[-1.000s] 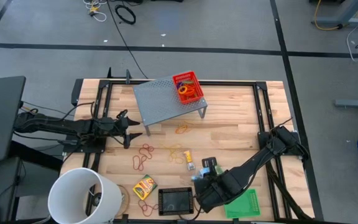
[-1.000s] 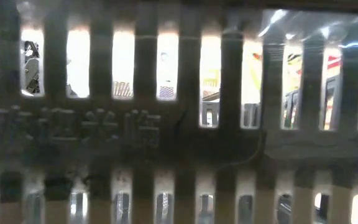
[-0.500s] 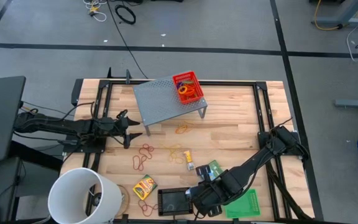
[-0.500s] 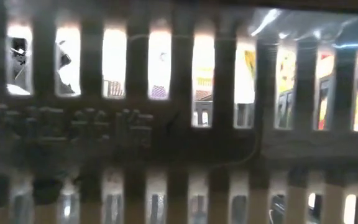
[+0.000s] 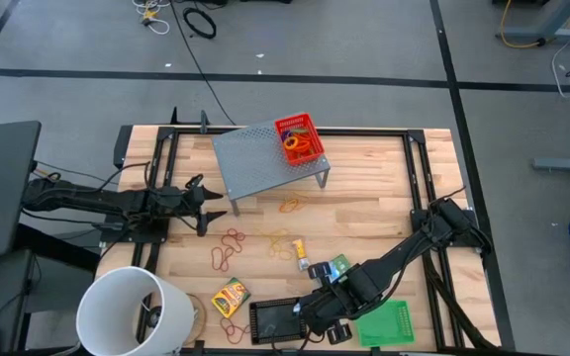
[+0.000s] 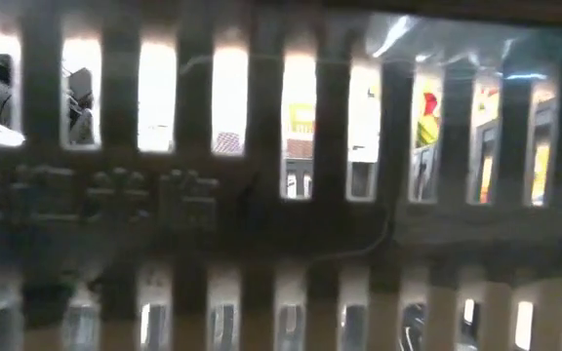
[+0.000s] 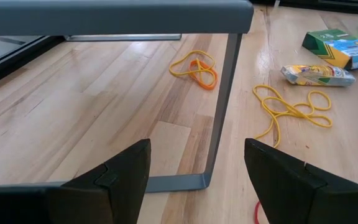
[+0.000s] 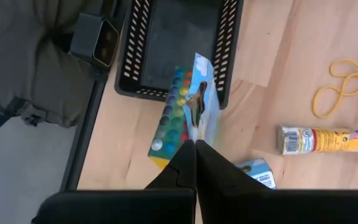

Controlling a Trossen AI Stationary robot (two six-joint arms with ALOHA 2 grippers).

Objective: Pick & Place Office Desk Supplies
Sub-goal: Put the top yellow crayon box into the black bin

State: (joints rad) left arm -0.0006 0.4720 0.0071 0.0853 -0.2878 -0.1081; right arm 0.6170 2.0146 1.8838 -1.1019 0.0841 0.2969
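Note:
My right gripper [image 8: 195, 163] is shut on a small blue packet printed with coloured dots [image 8: 182, 106]. It hangs over the right rim of the black mesh tray [image 5: 275, 318] at the table's near edge. A teal-green packet [image 5: 339, 267], a small yellow packet [image 5: 302, 255] and the yellow-green crayon box [image 5: 231, 295] lie flat on the wood. Rubber bands [image 5: 228, 247] lie loose mid-table. The red tray [image 5: 300, 138] sits on the grey riser [image 5: 265, 158]. My left gripper [image 7: 197, 180] waits open at the left, in front of the riser's leg [image 7: 222, 112]. My right gripper pinches the packet's upper end [image 8: 191, 134] between its two shut fingers, coming from above and pointing steeply down. The packet hangs below the fingers, over the black tray's rim [image 8: 224, 68]; whether it touches the rim I cannot tell.
A big white bucket [image 5: 135, 309] stands at the near left corner. The green tray [image 5: 389, 324] lies right of my right gripper. The black tray's slatted wall [image 6: 281, 224] fills the low view. A black frame [image 5: 419, 173] borders the table.
My right gripper has carried the packet toward the table's left and near edge, from beside the teal-green packet to over the black tray, and has tipped steeper downward. The black tray has slid slightly toward the left.

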